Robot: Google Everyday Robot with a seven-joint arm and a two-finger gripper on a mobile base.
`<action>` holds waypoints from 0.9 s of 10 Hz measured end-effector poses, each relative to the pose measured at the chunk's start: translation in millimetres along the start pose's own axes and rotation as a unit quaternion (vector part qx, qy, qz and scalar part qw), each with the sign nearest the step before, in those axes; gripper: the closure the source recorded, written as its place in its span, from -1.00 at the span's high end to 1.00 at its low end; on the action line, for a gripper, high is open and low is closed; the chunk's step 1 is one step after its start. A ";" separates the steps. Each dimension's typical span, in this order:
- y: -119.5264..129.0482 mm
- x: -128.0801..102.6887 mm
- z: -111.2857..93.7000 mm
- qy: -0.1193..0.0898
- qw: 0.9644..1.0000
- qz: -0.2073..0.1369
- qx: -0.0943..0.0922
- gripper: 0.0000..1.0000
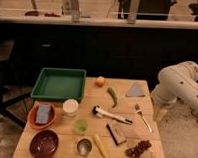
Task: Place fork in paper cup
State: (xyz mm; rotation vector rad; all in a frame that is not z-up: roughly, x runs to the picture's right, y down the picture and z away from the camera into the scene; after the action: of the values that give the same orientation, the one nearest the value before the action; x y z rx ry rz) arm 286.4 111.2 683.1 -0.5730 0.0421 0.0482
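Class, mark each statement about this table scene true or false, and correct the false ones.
1. The fork lies on the table, right of the brush. True.
2. The paper cup stands upright near the green tray. True.
3. The fork is inside the paper cup. False: they lie apart, with the brush between them.
4. The fork is being gripped. False: the claw hangs open beside the table's right edge, holding nothing.

Green tray [58, 85], orange [100, 81], green pepper [112, 96], brush [112, 115], grapes [139, 149] on wooden table [126, 105].
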 end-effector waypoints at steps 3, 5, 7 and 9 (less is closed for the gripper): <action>-5.6 3.6 2.0 -0.004 0.999 0.037 -0.007 0.47; -20.1 -6.1 12.4 -0.049 0.993 0.102 -0.035 0.47; -22.8 -14.9 24.0 -0.097 0.983 0.145 -0.064 0.47; -27.8 -40.5 39.0 -0.131 0.971 0.181 -0.086 0.47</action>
State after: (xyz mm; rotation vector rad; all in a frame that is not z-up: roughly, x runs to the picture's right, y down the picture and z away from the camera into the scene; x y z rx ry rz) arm 248.6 107.6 733.0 -0.7229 -0.1170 0.4870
